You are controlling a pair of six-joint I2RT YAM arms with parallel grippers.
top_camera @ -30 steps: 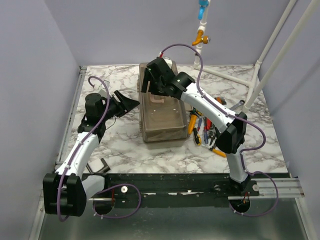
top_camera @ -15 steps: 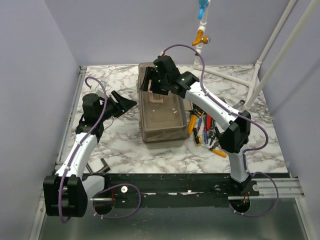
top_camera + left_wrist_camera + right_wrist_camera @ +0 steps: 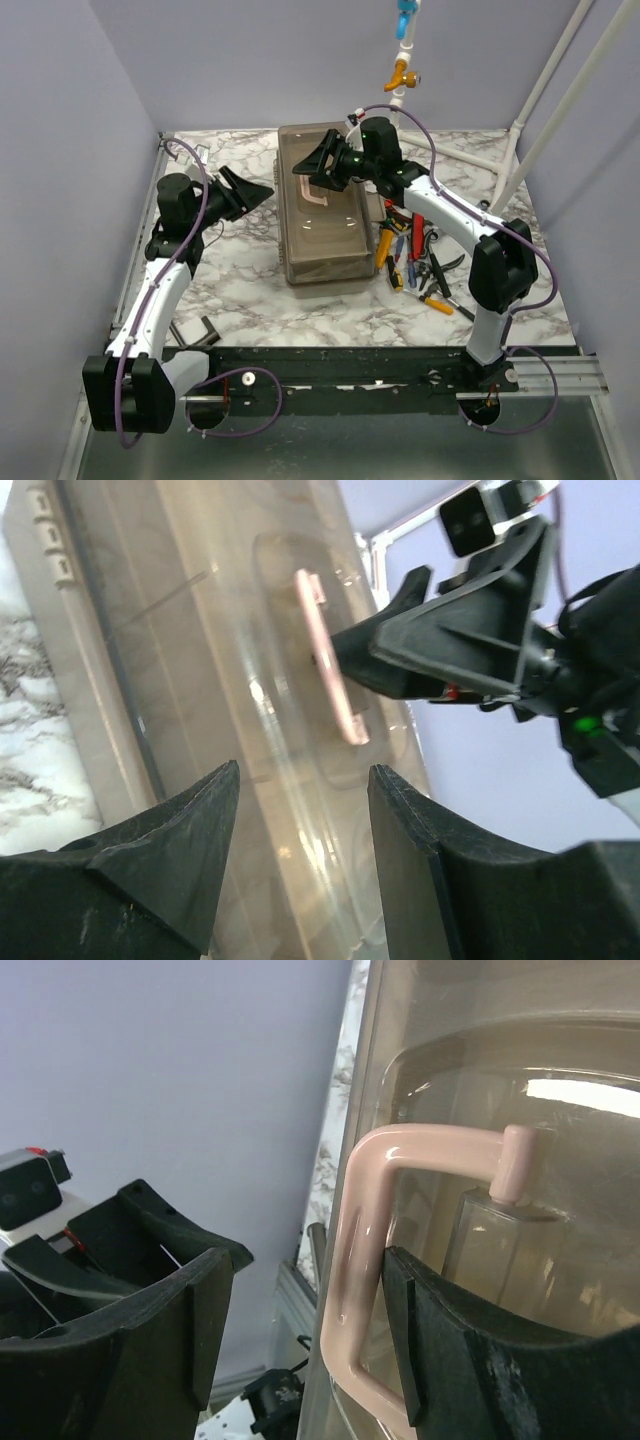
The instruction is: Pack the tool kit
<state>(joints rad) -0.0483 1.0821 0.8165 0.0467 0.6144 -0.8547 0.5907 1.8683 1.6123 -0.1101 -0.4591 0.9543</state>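
The grey-brown toolbox (image 3: 322,235) stands mid-table with its smoky lid down and its pink handle (image 3: 315,196) on top. My right gripper (image 3: 309,172) is open over the lid. In the right wrist view the pink handle (image 3: 350,1280) lies between its jaws, against the right finger (image 3: 450,1350). My left gripper (image 3: 262,196) is open and empty, just left of the box and pointing at it. In the left wrist view the lid (image 3: 200,690), the handle (image 3: 335,685) and the right gripper (image 3: 400,660) show beyond my open left gripper (image 3: 300,865). Colourful-handled tools (image 3: 415,258) lie right of the box.
A white pipe frame (image 3: 520,140) stands at the back right. An orange and blue fitting (image 3: 403,70) hangs above the back edge. A small dark part (image 3: 206,330) lies near the front left edge. A metal rail (image 3: 140,240) borders the table's left side.
My right wrist has turned, so the pink handle now shows between its jaws. My left gripper has risen a little.
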